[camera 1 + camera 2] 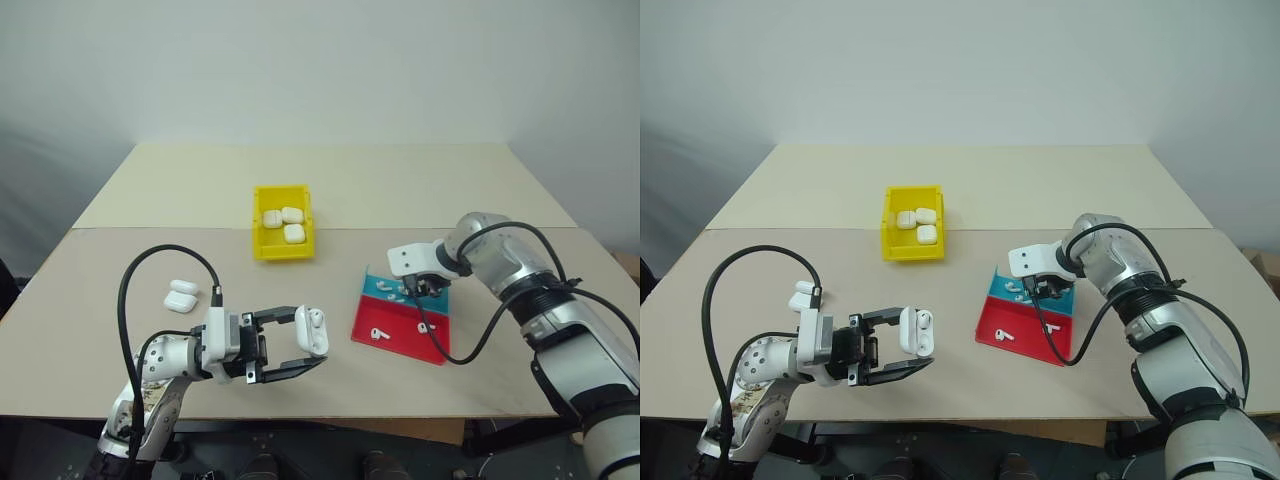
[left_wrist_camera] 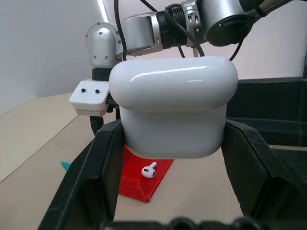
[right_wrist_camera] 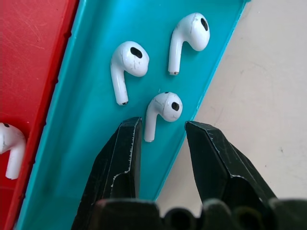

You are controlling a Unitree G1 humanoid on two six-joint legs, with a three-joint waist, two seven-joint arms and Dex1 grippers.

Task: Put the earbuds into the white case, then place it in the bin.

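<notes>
While three closed cases are already lying in the yellow bin (image 1: 283, 238) at upper centre of the left eye view, the round in hand is looking only partly done — the left claw (image 1: 298, 346), low and left of centre, is clenching on the white case (image 1: 311, 331), which is standing with its lid open. One earbud seems to be sitting inside it already, though that is hard to confirm at this size.

The right claw (image 3: 160, 130) is hanging over the teal strip of the red and teal tray (image 1: 402, 318), right of centre in the left eye view. Its fingers are standing apart, gripping nothing, w/ one of the earbuds (image 3: 162, 109) lying just ahead of the gap between them in the right wrist view. Two more buds are lying on the teal beyond it, and another is peeking in on the red strip at the left edge of that view. The left wrist view is showing a bud (image 2: 148, 171) on the red part too.

So, by my reading: a bud is yet to be picked off the tray, carried to the open case, seated; then the lid is needing closing and the case is going to the bin. Two spare closed cases (image 1: 181, 296) are resting on the bench (image 1: 520, 190) at mid left — probably later rounds.
</notes>
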